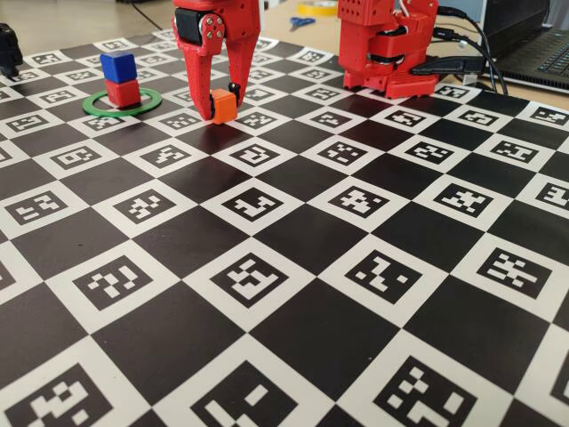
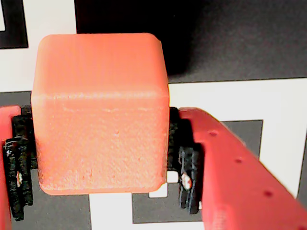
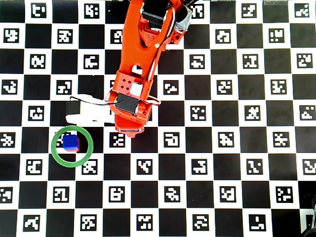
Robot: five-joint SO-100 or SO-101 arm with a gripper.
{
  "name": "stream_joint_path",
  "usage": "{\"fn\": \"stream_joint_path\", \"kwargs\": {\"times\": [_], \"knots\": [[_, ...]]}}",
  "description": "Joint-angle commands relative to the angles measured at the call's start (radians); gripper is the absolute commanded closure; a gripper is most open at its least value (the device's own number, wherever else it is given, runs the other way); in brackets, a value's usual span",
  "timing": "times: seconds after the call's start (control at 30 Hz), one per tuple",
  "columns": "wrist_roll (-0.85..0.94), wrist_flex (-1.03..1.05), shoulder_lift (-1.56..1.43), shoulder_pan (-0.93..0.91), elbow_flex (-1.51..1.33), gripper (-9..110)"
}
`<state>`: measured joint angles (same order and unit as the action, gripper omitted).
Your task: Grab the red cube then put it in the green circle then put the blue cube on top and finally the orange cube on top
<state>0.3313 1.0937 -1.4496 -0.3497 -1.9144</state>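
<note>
My gripper (image 1: 222, 107) is shut on the orange cube (image 1: 224, 105), with a jaw on each side, low at the checkered board. In the wrist view the orange cube (image 2: 100, 115) fills the space between the black pads (image 2: 188, 177) of my gripper (image 2: 101, 177). The blue cube (image 1: 118, 66) sits on top of the red cube (image 1: 123, 92) inside the green circle (image 1: 151, 100), to the left of the gripper. In the overhead view the blue cube (image 3: 70, 142) covers the red one inside the green circle (image 3: 53, 146); the arm hides the orange cube there.
The red arm base (image 1: 387, 53) stands at the back right of the marker board (image 1: 284, 294). A laptop (image 1: 533, 36) and cables lie behind it, off the board. A dark object (image 1: 9, 49) is at the far left edge.
</note>
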Motion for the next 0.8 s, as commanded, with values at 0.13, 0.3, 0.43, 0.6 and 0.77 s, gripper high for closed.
{"fn": "stream_joint_path", "kwargs": {"times": [0.13,0.3,0.43,0.6,0.77], "knots": [[0.020,0.000,-0.017,0.002,0.000,92],[0.038,0.040,-0.020,0.009,0.011,93],[0.071,0.103,-0.029,0.012,0.046,95],[0.094,0.213,-0.048,-0.005,0.138,96],[0.120,0.353,-0.069,-0.028,0.275,96]]}}
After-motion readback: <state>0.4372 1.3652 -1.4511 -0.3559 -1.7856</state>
